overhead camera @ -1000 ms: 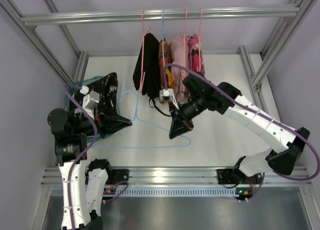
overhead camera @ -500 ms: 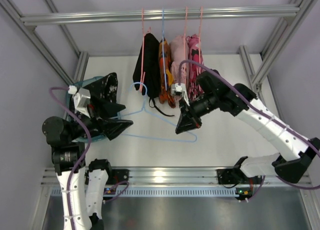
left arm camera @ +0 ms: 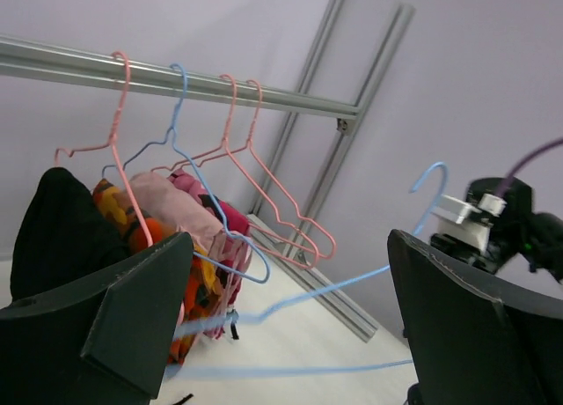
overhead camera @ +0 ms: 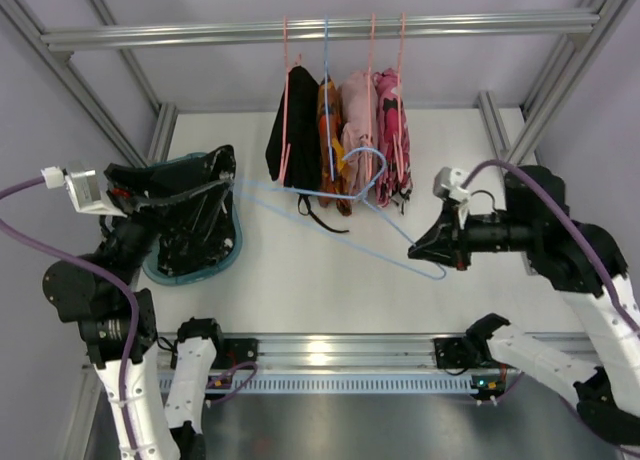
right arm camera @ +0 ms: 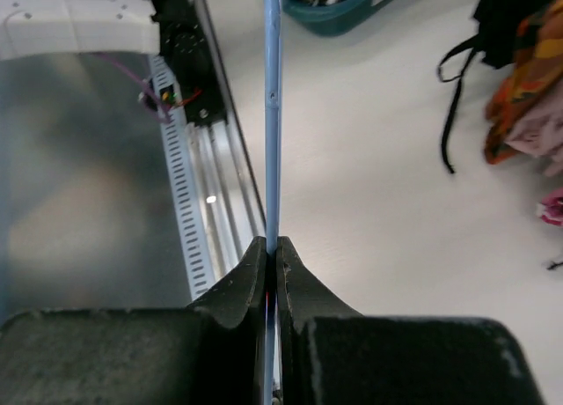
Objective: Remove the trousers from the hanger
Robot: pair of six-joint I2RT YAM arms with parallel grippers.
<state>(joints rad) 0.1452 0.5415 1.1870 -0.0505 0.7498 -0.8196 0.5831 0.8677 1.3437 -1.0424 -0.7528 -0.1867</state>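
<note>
Over the table (overhead camera: 300, 270), right end effector (right arm camera: 271, 246) pinching blue hanger (right arm camera: 272, 114), left end effector (left arm camera: 290, 238) spread, trousers (overhead camera: 210, 240) half hidden in basket (overhead camera: 160, 275)

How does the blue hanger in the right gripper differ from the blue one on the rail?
The held hanger is off the rail, tilted, its wire pinched in the shut right gripper; the rail hanger hangs upright by its hook. The held hanger is bare; the rail hanger seems to carry the orange garment. Both are thin light-blue wire.
</note>
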